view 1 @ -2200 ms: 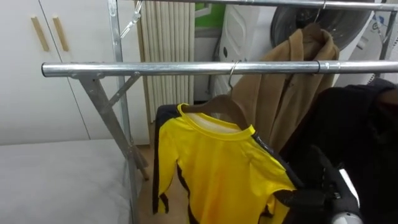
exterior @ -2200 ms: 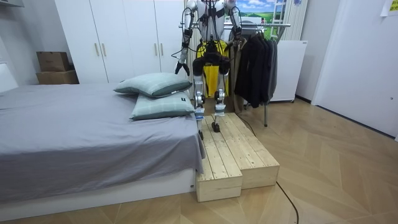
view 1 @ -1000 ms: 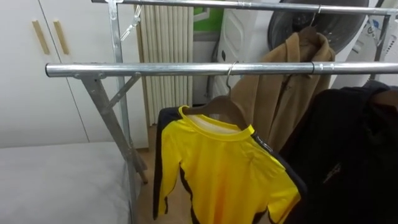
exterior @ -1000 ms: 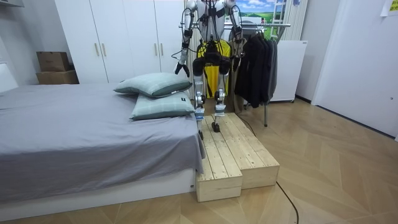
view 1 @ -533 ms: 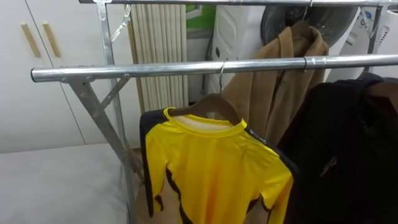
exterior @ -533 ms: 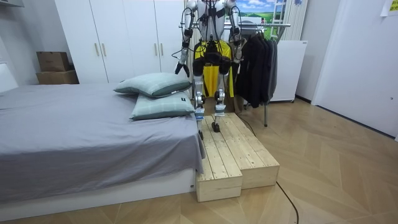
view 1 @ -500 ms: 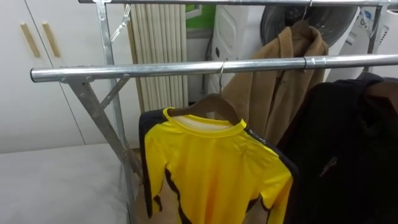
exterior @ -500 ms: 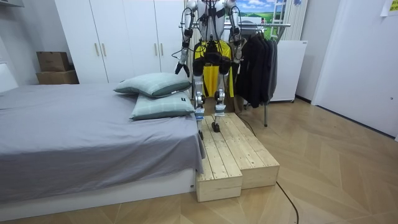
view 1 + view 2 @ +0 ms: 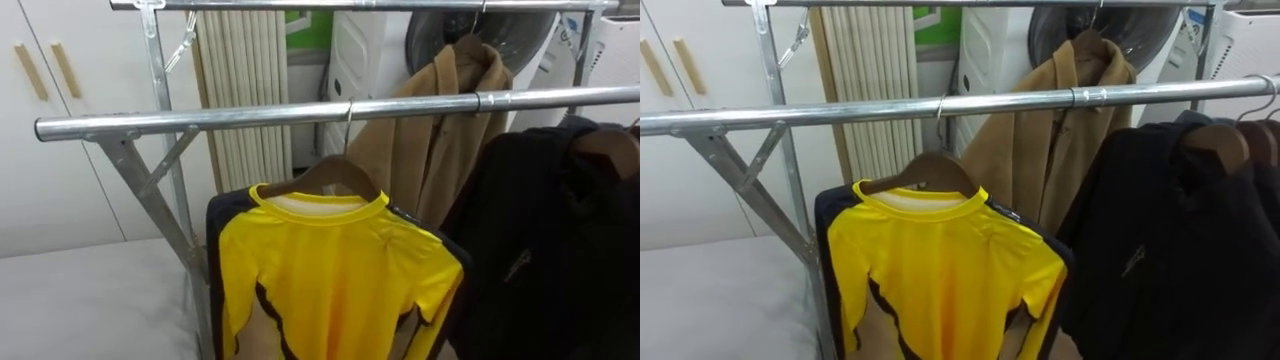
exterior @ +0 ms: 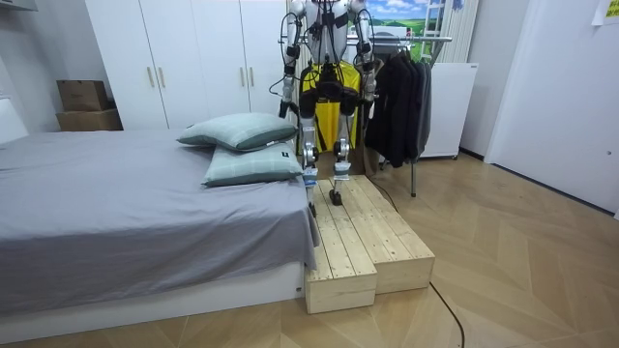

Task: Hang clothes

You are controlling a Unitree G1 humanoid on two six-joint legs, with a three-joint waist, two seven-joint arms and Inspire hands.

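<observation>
The robot's left hand [image 10: 283, 108] and right hand [image 10: 369, 93] hang low at its sides, too small to tell if open or closed. Clear of both, the yellow shirt [image 9: 330, 270] hangs on a wooden hanger [image 9: 335, 172] hooked over the metal rail [image 9: 200, 118], beside a black jacket [image 9: 550, 250].

1. The front rail [image 9: 200, 120] is bare from its left end to the hanger hook [image 9: 349, 112], with open passage above it.
2. Under that stretch, the slanted brace [image 9: 150, 205] and the upright post [image 9: 160, 90] obstruct.
3. Right of the hook, the yellow shirt [image 9: 330, 270] and the black jacket [image 9: 550, 250] hang close together, leaving a gap just below the rail.
4. The tan coat [image 9: 430, 150] blocks reach behind.
</observation>
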